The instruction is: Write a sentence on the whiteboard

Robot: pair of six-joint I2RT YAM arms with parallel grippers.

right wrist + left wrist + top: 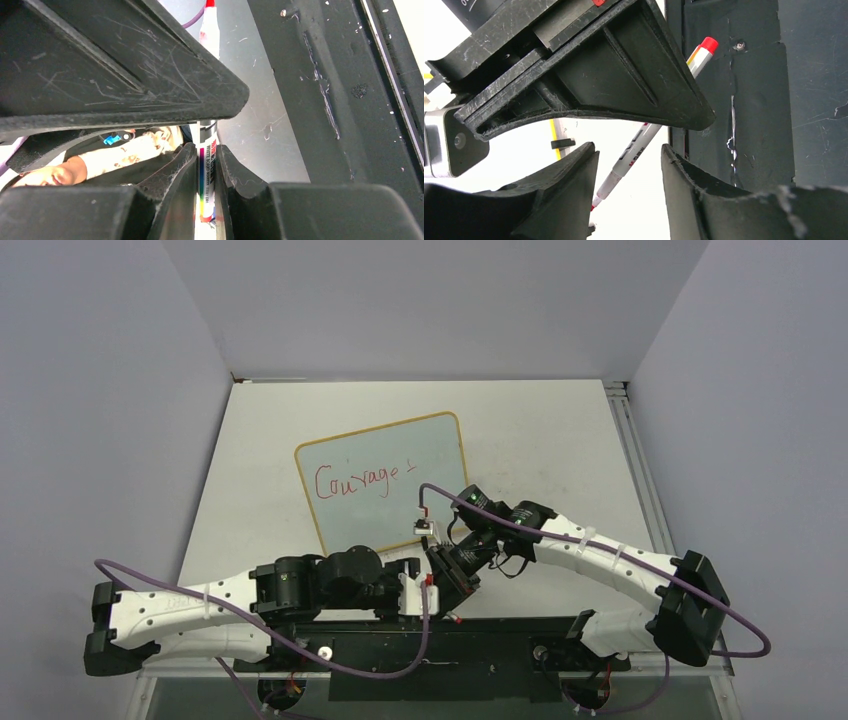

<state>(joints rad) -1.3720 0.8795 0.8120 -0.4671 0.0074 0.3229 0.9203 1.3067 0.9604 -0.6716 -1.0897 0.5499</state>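
1. Two hands met at the near edge of the surface [540, 440], just off the near right corner of the whiteboard [420, 445] and close to the black base strip [520, 635].
2. The right hand [207, 150] was pressed onto a marker [619, 172], pinching its white barrel between both fingers. The red end cap pointed toward the base strip and the tip toward the white surface.
3. The left hand [629, 150] was spread, one finger on each side of the marker. In its wrist view, white background showed between the barrel and both fingers.
4. The whiteboard lay flat left of centre, turned so that its yellow frame ran askew to the edges of the surface.
5. One black clip foot [561, 144] showed beside the yellow frame in the left wrist view.
6. Of the sentence [355, 481], only the red word "Courage" and a short stroke after it showed, running from near the left edge to past the middle of the board. The right edge and the lower band of the face were bare.
7. Open surface lay to the right of the board and behind it, up to the back wall.
8. Grey walls [100, 390] closed the left, back and right sides, with the board nearer the left one.
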